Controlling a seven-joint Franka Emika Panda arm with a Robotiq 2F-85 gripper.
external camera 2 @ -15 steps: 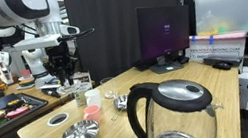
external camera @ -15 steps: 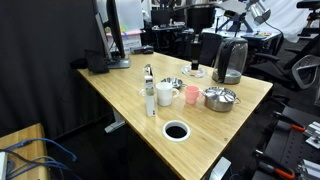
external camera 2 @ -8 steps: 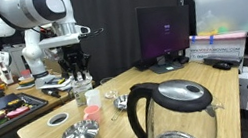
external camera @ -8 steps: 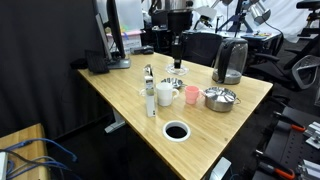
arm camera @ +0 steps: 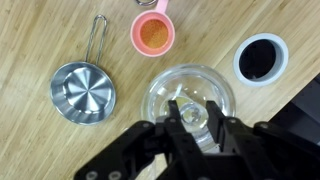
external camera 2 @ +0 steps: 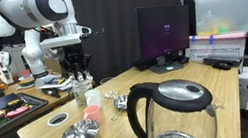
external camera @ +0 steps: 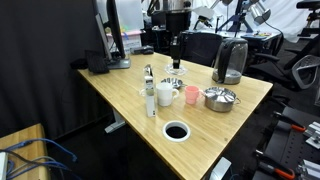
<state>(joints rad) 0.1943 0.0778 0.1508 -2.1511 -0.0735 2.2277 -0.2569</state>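
Observation:
My gripper [arm camera: 192, 104] is shut on the knob of a clear glass lid [arm camera: 190, 82], which hangs under the fingers in the wrist view. In both exterior views the gripper [external camera: 177, 62] [external camera 2: 77, 77] is held above the table, beside a small steel saucepan [external camera: 172, 84]. Around it the wrist view shows the steel saucepan [arm camera: 83, 93] with its wire handle, a pink cup [arm camera: 153, 33] with orange contents and a white-rimmed hole [arm camera: 260, 58] that is dark inside.
On the wooden table [external camera: 120, 95] stand a white cup [external camera: 164, 95], a pink cup [external camera: 191, 94], a lidded steel pot [external camera: 219, 98], a bottle [external camera: 150, 98] and a kettle [external camera: 230, 60]. A round grommet hole [external camera: 176, 131] lies near the front edge. A monitor [external camera 2: 164, 32] stands at the back.
Over the last second the arm shifted a little away from the kettle with the glass lid. In the last half second it has stayed still.

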